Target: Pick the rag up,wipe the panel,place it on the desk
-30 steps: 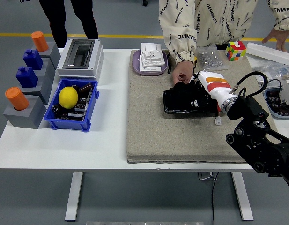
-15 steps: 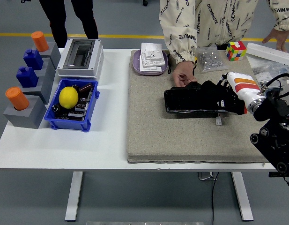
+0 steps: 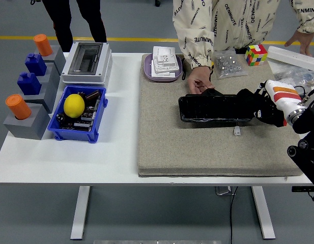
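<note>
- Because the wiping needs a soft, non-slip base, a large beige felt mat [image 3: 197, 147] covers the right half of the white table [image 3: 70, 157], and the work sits on it.
- Lying flat near the mat's middle, the black panel [image 3: 210, 108] has its long side across the view, so a sideways stroke can sweep its whole face.
- At the panel's right end, the right hand [image 3: 261, 107] comes in from the right edge; its dark fingers [image 3: 248, 101] look curled down over something dark, probably the rag [image 3: 243, 105], though black cloth on a black panel cannot be told apart for certain.
- From the far side, a person's hand [image 3: 199, 80] rests on the panel's top left corner, seemingly pinning it so it does not slide under the wipe.
- Just below the panel, a small white connector [image 3: 237, 131] lies loose on the mat, clear of the stroke.
- No left arm shows.
</note>
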`<state>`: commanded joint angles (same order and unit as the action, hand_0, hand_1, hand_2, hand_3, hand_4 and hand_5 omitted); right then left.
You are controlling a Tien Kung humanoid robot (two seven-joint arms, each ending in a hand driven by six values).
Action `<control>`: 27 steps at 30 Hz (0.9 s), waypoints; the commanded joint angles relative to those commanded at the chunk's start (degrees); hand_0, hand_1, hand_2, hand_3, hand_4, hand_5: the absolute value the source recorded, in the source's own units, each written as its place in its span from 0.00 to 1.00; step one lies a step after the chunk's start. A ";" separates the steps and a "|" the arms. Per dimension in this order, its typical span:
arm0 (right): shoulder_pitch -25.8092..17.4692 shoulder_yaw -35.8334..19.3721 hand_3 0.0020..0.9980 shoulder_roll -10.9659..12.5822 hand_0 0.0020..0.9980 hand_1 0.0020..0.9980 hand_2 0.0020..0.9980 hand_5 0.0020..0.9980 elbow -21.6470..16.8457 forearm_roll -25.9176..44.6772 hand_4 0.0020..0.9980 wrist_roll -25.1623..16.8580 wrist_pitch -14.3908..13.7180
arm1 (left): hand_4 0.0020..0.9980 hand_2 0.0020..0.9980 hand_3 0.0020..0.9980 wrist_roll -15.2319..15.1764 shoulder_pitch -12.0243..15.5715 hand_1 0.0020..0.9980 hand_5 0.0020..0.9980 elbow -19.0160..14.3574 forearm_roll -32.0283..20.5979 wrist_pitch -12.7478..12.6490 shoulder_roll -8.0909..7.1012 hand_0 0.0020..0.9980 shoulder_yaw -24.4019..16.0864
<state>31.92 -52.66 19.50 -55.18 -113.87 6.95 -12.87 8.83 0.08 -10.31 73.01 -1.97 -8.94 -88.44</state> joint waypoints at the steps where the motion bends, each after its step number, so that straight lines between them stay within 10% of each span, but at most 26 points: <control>1: 0.04 0.02 0.39 -0.06 0.24 0.30 0.39 0.04 0.00 0.00 1.00 0.00 -0.01 | 0.59 0.72 0.57 0.00 0.00 0.69 0.47 0.00 -0.02 0.00 0.01 0.64 0.01; 27: 2.34 2.54 0.39 -3.66 0.25 0.30 0.39 0.04 -1.00 0.08 1.00 0.15 -0.11 | 0.59 0.72 0.56 0.06 -0.08 0.69 0.47 0.00 -0.24 -0.03 -0.15 0.64 0.27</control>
<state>34.26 -50.13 15.84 -56.18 -113.80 7.09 -12.98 8.89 0.00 -10.31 72.77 -2.00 -9.09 -88.17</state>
